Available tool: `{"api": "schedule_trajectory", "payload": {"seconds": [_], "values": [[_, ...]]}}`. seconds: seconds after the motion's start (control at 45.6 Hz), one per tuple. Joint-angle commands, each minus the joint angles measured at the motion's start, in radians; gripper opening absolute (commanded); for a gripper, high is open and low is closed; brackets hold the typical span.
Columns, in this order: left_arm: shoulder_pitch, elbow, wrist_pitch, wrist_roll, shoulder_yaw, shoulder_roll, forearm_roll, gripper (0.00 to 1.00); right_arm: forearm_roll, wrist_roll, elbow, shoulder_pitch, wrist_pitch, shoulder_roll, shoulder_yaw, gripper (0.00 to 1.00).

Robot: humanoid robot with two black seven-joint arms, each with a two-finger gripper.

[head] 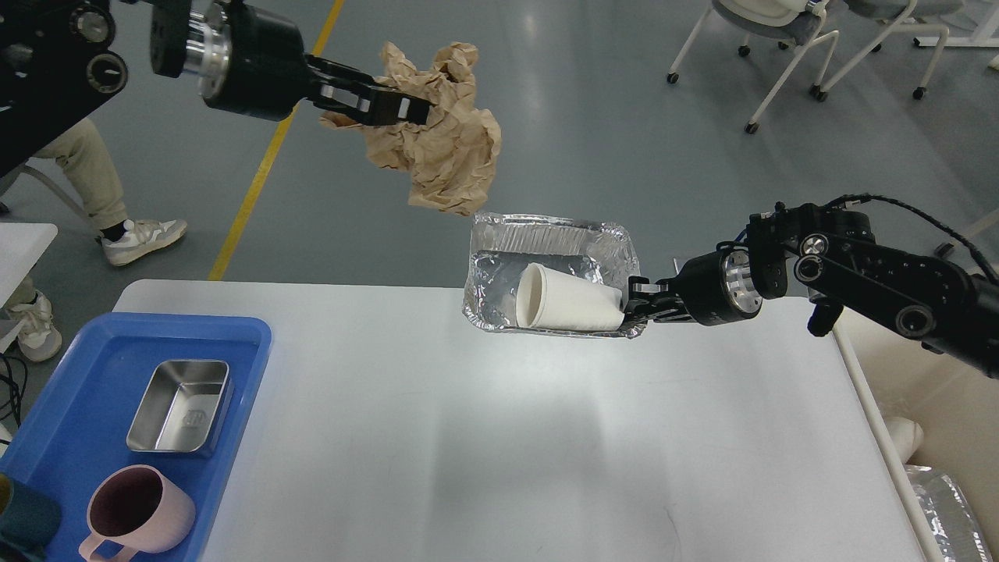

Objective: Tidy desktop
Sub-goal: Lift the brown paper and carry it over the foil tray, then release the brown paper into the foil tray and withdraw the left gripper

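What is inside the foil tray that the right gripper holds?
A white paper cup lies on its side in the foil tray. The tray floor beneath the cup is hidden.

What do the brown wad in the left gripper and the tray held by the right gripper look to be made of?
Brown wad: apparently kraft-type paper, matte tan, sharply creased all over. Tray: looks like thin aluminium foil, shiny silver with wrinkled, ribbed walls. The white cup lying in it seems to be matte paper, though plastic cannot be ruled out.
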Motion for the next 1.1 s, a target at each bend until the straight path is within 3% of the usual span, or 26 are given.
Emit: {"api": "schedule_trajectory", "payload": {"seconds": [0.0, 0.285, 0.57, 0.833, 0.877, 0.943, 0.965, 1.075], "values": [[-0.019, 0.075, -0.012, 0.000, 0.011, -0.134, 0.052, 0.04, -0.001, 0.000, 0.000, 0.003, 0.000, 0.002, 0.004, 0.00], [-0.027, 0.217, 0.028, 0.006, 0.158, -0.378, 0.087, 0.05, 0.000, 0.001, 0.024, 0.005, -0.002, -0.002, 0.010, 0.00], [-0.014, 0.270, 0.039, 0.006, 0.192, -0.461, 0.076, 0.14, 0.000, 0.003, 0.044, 0.005, -0.002, -0.033, 0.027, 0.00], [-0.011, 0.270, 0.028, 0.006, 0.185, -0.451, 0.065, 0.47, 0.000, 0.003, 0.044, 0.005, -0.002, -0.035, 0.026, 0.00], [-0.011, 0.270, 0.028, 0.006, 0.183, -0.449, 0.059, 0.61, 0.000, 0.003, 0.044, 0.005, -0.002, -0.035, 0.026, 0.00], [-0.010, 0.270, 0.028, 0.006, 0.180, -0.446, 0.036, 0.91, 0.000, 0.003, 0.044, 0.005, -0.002, -0.035, 0.026, 0.00], [-0.010, 0.270, 0.028, 0.006, 0.180, -0.445, 0.026, 0.94, 0.000, 0.003, 0.044, 0.005, -0.002, -0.035, 0.026, 0.00], [-0.011, 0.270, 0.025, 0.004, 0.186, -0.437, -0.022, 0.95, 0.000, 0.003, 0.043, 0.005, -0.002, -0.036, 0.026, 0.00]]}}
